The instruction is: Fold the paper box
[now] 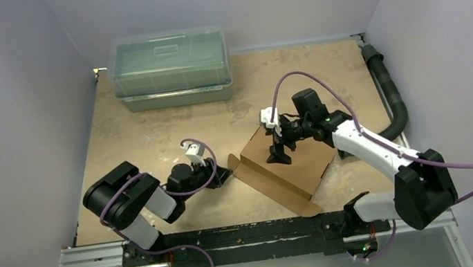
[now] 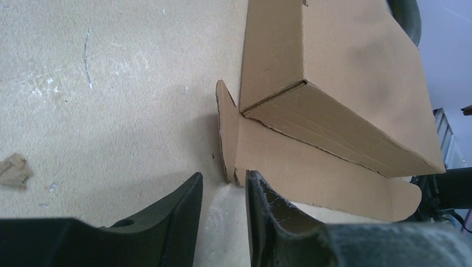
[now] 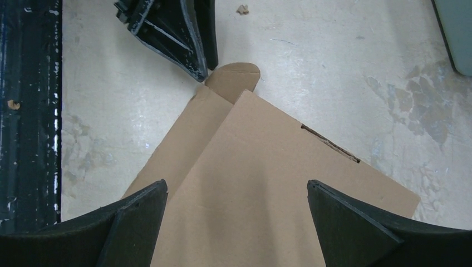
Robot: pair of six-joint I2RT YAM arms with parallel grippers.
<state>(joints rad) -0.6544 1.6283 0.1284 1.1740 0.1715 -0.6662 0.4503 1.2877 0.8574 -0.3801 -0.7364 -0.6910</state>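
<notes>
Along the bottom of the overhead view, a black mounting rail [image 1: 234,235] carries both arm bases at the near edge of the table [image 1: 151,138]. Just above it and left of centre, the left gripper [image 1: 224,175] lies low over the tabletop, pointing right toward the paper box [image 1: 302,173]. In the left wrist view its jaws stand narrow, with a slim strip of bare table showing between the fingers [image 2: 172,222]. The near end of a small rounded corner flap [image 2: 225,128] stands upright right at the mouth of that gap. Whether either pad touches the cardboard cannot be told. A crumpled paper scrap [image 2: 14,169] lies at the left edge of that view.

The paper box sits right of centre in the overhead view, turned diagonally and partly folded. A long strip along its lower-left edge lies flat on the table, and a broad panel lies behind it. The right gripper [image 1: 279,155] hangs well above that panel, reaching in from the right. Its jaws are spread wide and grip nothing. In the right wrist view its fingers [image 3: 133,228] sit at the bottom corners, with the cardboard filling the space between them.

Farther back, upper left of centre, a clear greenish lidded bin [image 1: 170,69] stands against the far wall, well apart from the box. A black corrugated hose [image 1: 387,84] runs down the table's right edge.
</notes>
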